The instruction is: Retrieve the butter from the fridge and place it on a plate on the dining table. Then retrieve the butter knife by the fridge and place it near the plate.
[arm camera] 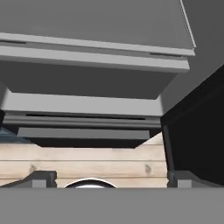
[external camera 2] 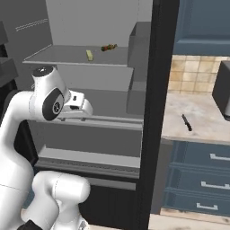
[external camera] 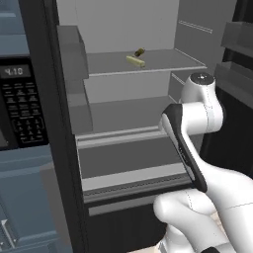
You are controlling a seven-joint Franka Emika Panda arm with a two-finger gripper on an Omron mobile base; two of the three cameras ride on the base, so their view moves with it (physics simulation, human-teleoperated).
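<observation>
Two doors: standing open on the fridge (external camera: 123, 29).
Butter (external camera: 135, 61): lying on the fridge's upper shelf, beside a small brown lump (external camera: 140, 52).
Gripper (arm camera: 112, 178): spread wide, gripping nothing, seemingly facing the fridge's lower drawers.
Knife (external camera 2: 186, 122): resting on the counter (external camera 2: 197, 112) right of the fridge.

A microwave (external camera: 20, 106) with a dark keypad and a lit display sits built into a blue-grey cabinet (external camera: 27, 197), and everything else is placed from it. Across the open appliance from the microwave, a marbled counter (external camera 2: 197, 119) runs over blue drawers (external camera 2: 200, 179) with pale bar handles. Above that counter, at about the microwave's height, the wall is covered in beige tile (external camera 2: 191, 72), and a blue upper cabinet (external camera 2: 202, 24) hangs over the tile. A dark boxy item (external camera 2: 222, 87) stands at the counter's far end, cut off by the frame edge. A small dark brown lump (external camera: 140, 51) lies on a shelf, higher than the microwave's display. Pale wooden floor planks (arm camera: 87, 164) stretch below.
</observation>
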